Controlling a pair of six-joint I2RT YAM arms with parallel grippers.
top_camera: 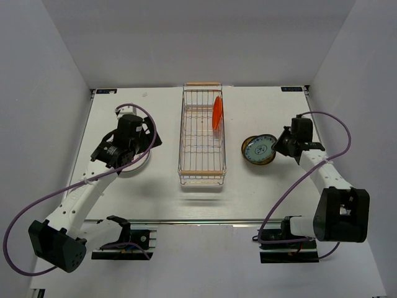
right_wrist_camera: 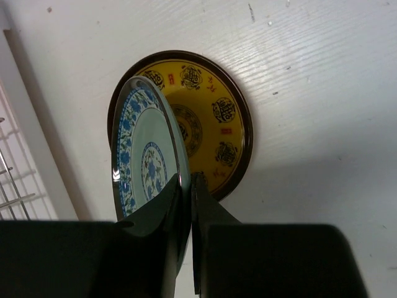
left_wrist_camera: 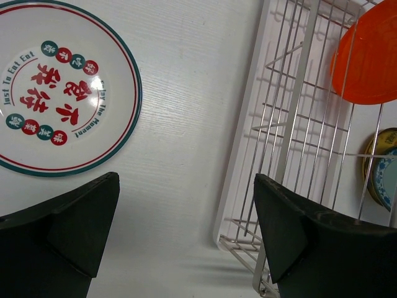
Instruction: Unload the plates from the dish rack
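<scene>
The dish rack [top_camera: 201, 133], a silver wire basket with wooden handles, lies in the middle of the table. One orange-red plate [top_camera: 217, 113] stands on edge in its far right part. To its right, my right gripper [right_wrist_camera: 189, 183] is shut on the rim of a grey-teal plate [right_wrist_camera: 146, 164] with a blue pattern. That plate is tilted over a mustard-yellow plate [right_wrist_camera: 214, 124], which lies flat on the table. Left of the rack, my left gripper [left_wrist_camera: 186, 205] hangs open with nothing between its fingers. It is just beside a white plate with red marks [left_wrist_camera: 62, 93], which lies flat.
White walls close in the table on the left, the right and the far side. The rack's near left corner [left_wrist_camera: 248, 242] sits close to my left gripper's right finger [left_wrist_camera: 291, 236]. Purple cables loop off both arms.
</scene>
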